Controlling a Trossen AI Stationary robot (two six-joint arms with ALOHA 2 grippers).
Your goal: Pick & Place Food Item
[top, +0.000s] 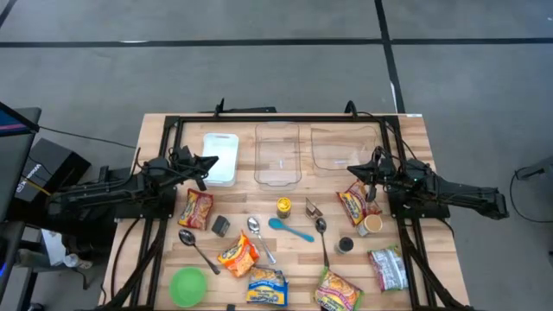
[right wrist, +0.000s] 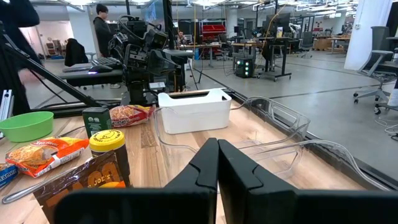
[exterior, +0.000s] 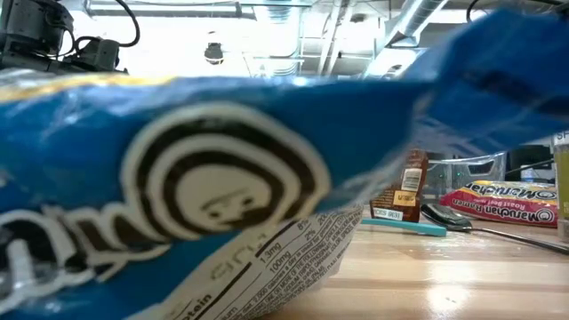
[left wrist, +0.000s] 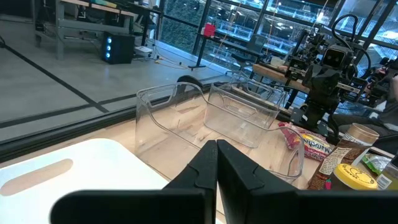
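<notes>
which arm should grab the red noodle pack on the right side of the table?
Right. The right claw hangs next to that red noodle pack; the left claw is across the table by the white bin.

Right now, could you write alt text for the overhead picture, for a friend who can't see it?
Two dark robot arms reach in over a wooden table, the left gripper by a white bin, the right gripper above a red noodle packet. Two clear plastic bins sit at the back; in front lie snack packets, spoons, a yellow-lidded jar and a green bowl.

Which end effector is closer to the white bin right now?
Left. The left end effector is right beside the white bin; the right end effector sits across two clear bins.
</notes>
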